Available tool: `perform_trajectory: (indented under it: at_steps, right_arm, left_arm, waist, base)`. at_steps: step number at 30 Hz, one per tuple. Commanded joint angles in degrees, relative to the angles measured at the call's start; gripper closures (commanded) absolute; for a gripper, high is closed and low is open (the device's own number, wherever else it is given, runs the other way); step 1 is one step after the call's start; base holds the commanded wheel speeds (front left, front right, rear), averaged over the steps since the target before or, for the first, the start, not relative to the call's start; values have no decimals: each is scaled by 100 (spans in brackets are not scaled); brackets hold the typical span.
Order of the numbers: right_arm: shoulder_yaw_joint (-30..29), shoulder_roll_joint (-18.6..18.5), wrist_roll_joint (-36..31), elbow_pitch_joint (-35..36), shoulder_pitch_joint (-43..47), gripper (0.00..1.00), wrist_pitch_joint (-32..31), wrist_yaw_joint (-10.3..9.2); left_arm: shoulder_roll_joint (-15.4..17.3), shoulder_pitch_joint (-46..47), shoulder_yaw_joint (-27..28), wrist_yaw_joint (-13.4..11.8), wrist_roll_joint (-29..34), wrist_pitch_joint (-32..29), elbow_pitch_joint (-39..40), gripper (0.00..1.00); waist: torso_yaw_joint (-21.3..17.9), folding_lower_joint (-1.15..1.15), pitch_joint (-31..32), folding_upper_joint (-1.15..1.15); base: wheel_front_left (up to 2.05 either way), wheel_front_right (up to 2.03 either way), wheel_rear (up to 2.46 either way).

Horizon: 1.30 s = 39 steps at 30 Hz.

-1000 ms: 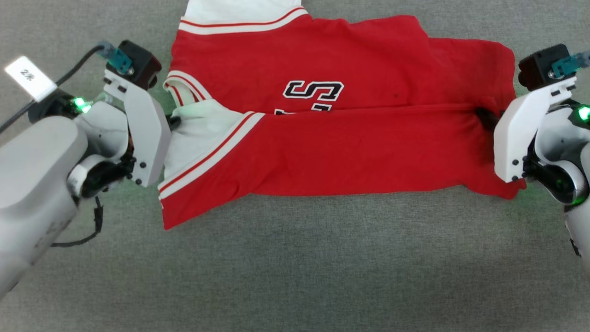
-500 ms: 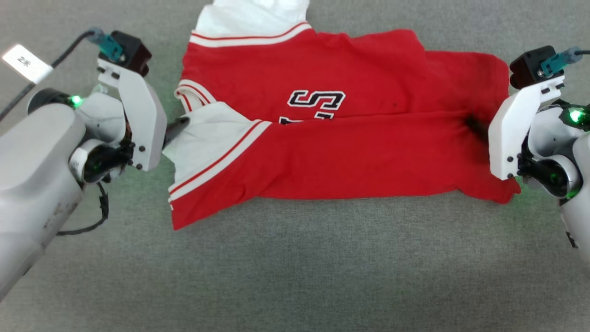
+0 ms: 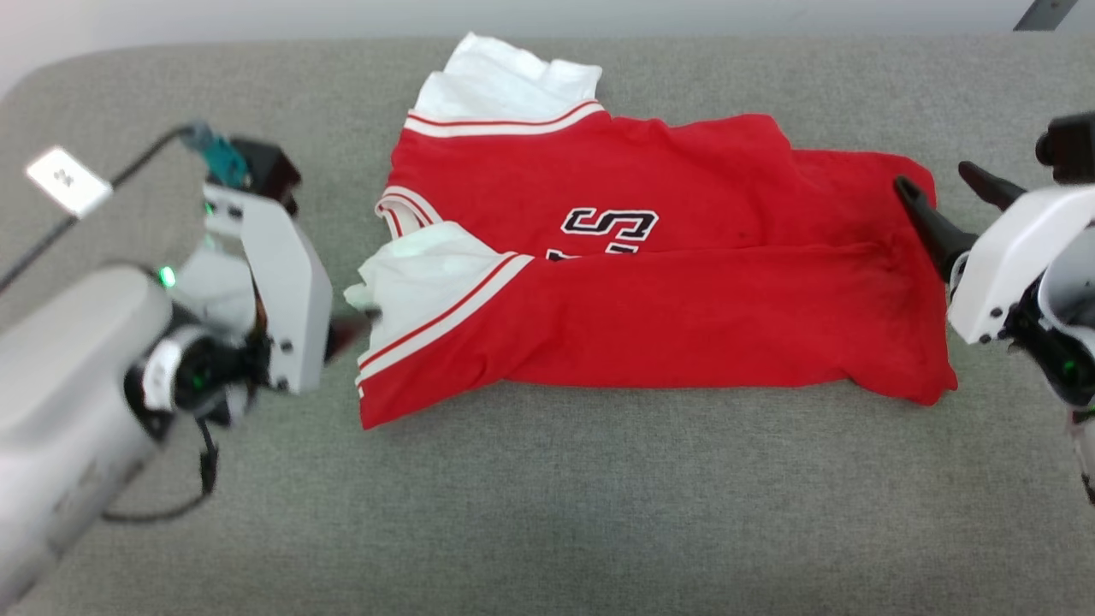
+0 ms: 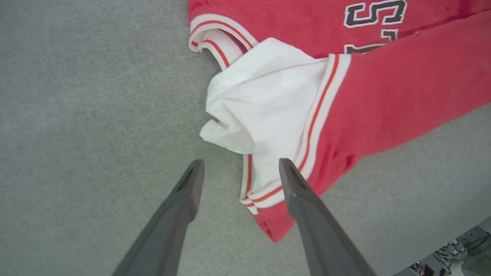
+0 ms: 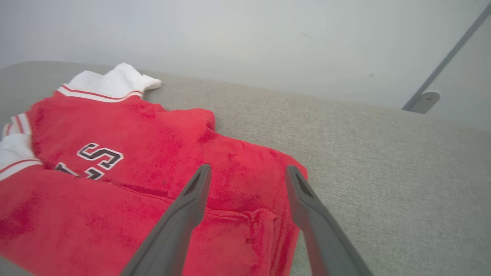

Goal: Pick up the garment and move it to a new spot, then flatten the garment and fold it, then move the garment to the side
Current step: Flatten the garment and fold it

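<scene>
The garment [image 3: 684,291] lies on the grey table, a red shirt with black-and-white letters, its near half folded over the far half. One white sleeve end [image 3: 505,81] sticks out at the far side and another [image 4: 268,103] is bunched at the left edge. My left gripper [image 4: 241,165] is open just short of that bunched sleeve, holding nothing; in the head view its dark tip [image 3: 349,329] pokes out beside the cloth. My right gripper [image 5: 248,168] is open above the garment's [image 5: 115,211] right end, fingers [image 3: 920,214] spread and lifted off the cloth.
The grey cloth-covered table [image 3: 547,513] has free room in front of the garment and on both sides. Its far edge meets a pale wall [image 5: 245,38]. A white tag [image 3: 67,180] hangs on the left arm's cable. A grey metal bar [image 5: 441,65] leans at the far right.
Both grippers, earlier at the garment's left sleeve and right edge, have opened and drawn back from the cloth. The head camera has tilted, so the table's far edge shows.
</scene>
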<state>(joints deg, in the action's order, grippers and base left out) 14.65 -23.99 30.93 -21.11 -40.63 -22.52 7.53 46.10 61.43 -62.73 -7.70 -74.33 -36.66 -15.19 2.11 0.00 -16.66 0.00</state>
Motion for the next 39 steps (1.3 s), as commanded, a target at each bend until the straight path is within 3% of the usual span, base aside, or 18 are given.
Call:
perform_trajectory:
  at_steps: [1, 7, 12, 23, 24, 25, 26, 31, 39]
  right_arm:
    - [-106, 74, -60, 102, 145, 0, 76, -9]
    - [-797, 297, -315, 836, 707, 0, 191, -9]
    - [-1302, 580, -606, 1521, 1133, 0, 184, -9]
    - [-2187, 1236, -885, 2658, 1956, 0, -145, -9]
    - [-2239, 1279, -903, 2739, 2030, 0, -208, -9]
    - [-2307, 1321, -904, 2804, 2103, 0, -282, -9]
    - [-2328, 1337, -889, 2862, 2189, 0, -384, -9]
    - [-2364, 1357, -679, 3092, 2539, 0, -1098, -9]
    - [-2289, 1289, -516, 2901, 2432, 0, -2048, -9]
  left_arm:
    - [59, -138, 37, -139, -118, -49, 155, 0]
    - [373, -554, 11, -792, -419, -311, 1061, 0]
    - [446, -790, -4, -1035, -511, -264, 1326, 0]
    - [123, -1101, 104, -740, -804, 56, 231, 0]
    - [74, -1127, 96, -676, -823, 49, 125, 25]
    - [33, -1151, 76, -589, -838, 40, 48, 66]
    - [-8, -1165, 88, -542, -872, 74, -51, 100]
    - [-66, -1134, 104, -254, -873, 114, -359, 100]
    - [-241, -1027, 82, -96, -829, 107, -507, 100]
  waist:
    - [-3, 0, 52, 0]
    - [-100, 0, -1, 0]
    - [-240, 0, -142, 0]
    - [-474, 0, -448, 0]
    - [-480, 0, -457, 0]
    - [-488, 0, -462, 0]
    - [-491, 0, -464, 0]
    - [-481, 0, -456, 0]
    - [-346, 0, -463, 0]
  base:
    - [0, 0, 0]
    - [0, 0, 0]
    - [0, 0, 0]
    - [0, 0, 0]
    - [0, 0, 0]
    - [0, 0, 0]
    - [0, 0, 0]
    - [0, 0, 0]
    - [0, 0, 0]
